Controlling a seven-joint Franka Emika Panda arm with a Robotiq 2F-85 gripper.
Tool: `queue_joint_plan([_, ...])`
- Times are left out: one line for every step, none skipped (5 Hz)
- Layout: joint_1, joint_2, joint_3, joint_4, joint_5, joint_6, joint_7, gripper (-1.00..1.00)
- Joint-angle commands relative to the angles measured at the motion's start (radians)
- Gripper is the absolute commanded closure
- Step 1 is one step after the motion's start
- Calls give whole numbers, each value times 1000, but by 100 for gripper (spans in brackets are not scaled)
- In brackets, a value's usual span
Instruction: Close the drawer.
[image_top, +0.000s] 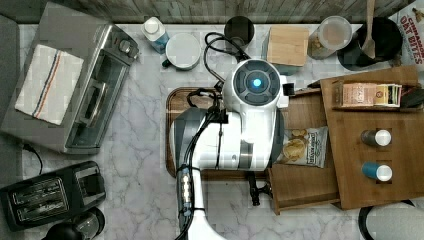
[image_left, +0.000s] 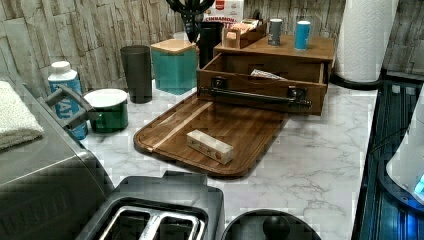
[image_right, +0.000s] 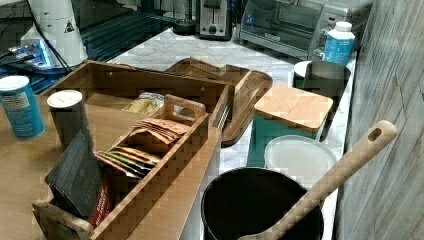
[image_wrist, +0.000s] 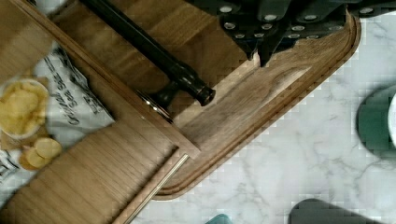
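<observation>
The drawer (image_left: 260, 89) stands well open, pulled out from under the organizer top (image_left: 300, 47) at the far right of the counter in the left view. In the top view the drawer (image_top: 300, 187) sticks out to the top view's left from beneath the organizer (image_top: 370, 190). Its front reaches the right edge of the tray (image_top: 175, 100). A chip bag (image_top: 302, 146) lies flat inside the drawer. A black bar handle (image_left: 252, 96) runs along the drawer front, facing the tray (image_left: 215, 125).

The arm (image_top: 250, 125) hangs over the tray, covering most of it in the top view. From the wrist, the gripper (image_wrist: 260, 46) hovers above the tray (image_wrist: 280, 88), just beside one end of the handle (image_wrist: 149, 46) and apart from it. The gripper is almost closed. It holds nothing that I can see.

A small pale box (image_left: 210, 146) lies on the tray's near half in the left view. On the organizer top stand a grey bottle (image_left: 275, 31) and a blue bottle (image_left: 302, 34), with a wooden caddy (image_right: 165, 145) of packets beside them. A paper towel roll (image_left: 362, 40) stands just to the organizer's right in the left view. Along the far wall in the left view are a teal canister (image_left: 174, 65) with a wooden lid, a dark tumbler (image_left: 136, 72) and a green mug (image_left: 107, 107). A toaster oven (image_top: 75, 85) and a black toaster (image_top: 50, 195) sit at the top view's left. In the right view a black pot (image_right: 260, 205) holds a wooden spoon (image_right: 330, 180).
</observation>
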Motion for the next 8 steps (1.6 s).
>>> queue_joint_plan([71,-90,51,-201,-57,84,-310,100])
queue_joint_plan([85,-102,34,-275,-91,153,-419,100])
queue_joint_plan([76,-82,33,-331,-119,232,-466,100])
queue_joint_plan([82,-79,35,-409,-175,346,-441,100])
queue_joint_plan([89,-74,41,-471,-189,422,-426,100])
queue_joint_plan([88,-57,44,-499,-199,454,-446,100])
queue_joint_plan([84,-39,32,-547,-246,526,-474,100])
queue_joint_plan([62,-23,26,-577,-219,563,-558,100])
